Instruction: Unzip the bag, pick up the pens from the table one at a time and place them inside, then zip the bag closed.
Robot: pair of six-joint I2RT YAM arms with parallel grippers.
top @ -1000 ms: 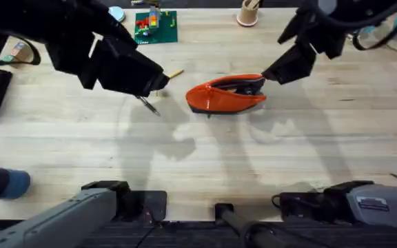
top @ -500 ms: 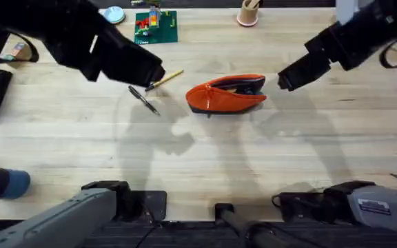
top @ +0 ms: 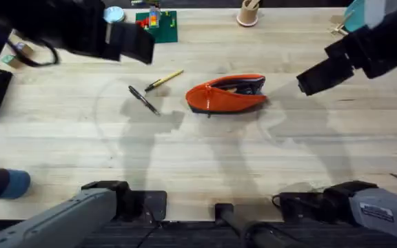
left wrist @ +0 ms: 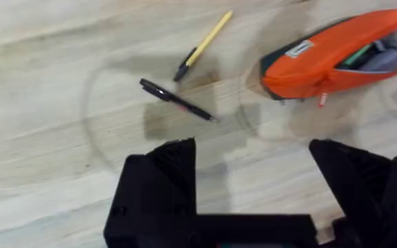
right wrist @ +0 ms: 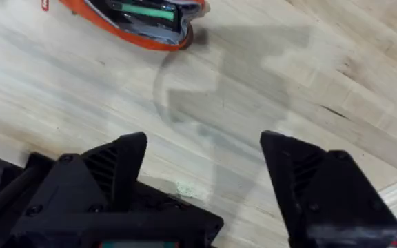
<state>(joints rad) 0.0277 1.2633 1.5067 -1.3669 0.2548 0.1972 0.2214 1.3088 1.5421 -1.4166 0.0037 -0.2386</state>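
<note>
**With the pouch unzipped, both pens lie loose on the wood and both grippers stand clear**

While the bag rests near the middle of the table, its long axis runs across the overhead view, slightly tilted, with the gaping end toward the right arm's side and the tapered, closed end toward the pens. Its zipper is open along the top; a green item shows inside in the right wrist view, and the small red pull hangs at the near side.

To the bag's left lie the two pens, well apart from it. The yellowish pen points its dark tip toward the black pen; their near ends come close, perhaps without touching. Their axes cross at a wide angle.

The left gripper hangs above bare wood near the pens, fingers spread wide and empty. The right gripper hovers to the right of the bag, fingers likewise parted and holding nothing.

Broad bare planks stretch from the bag and pens to the near table edge. A green board and a tan cup sit along the far edge.
</note>
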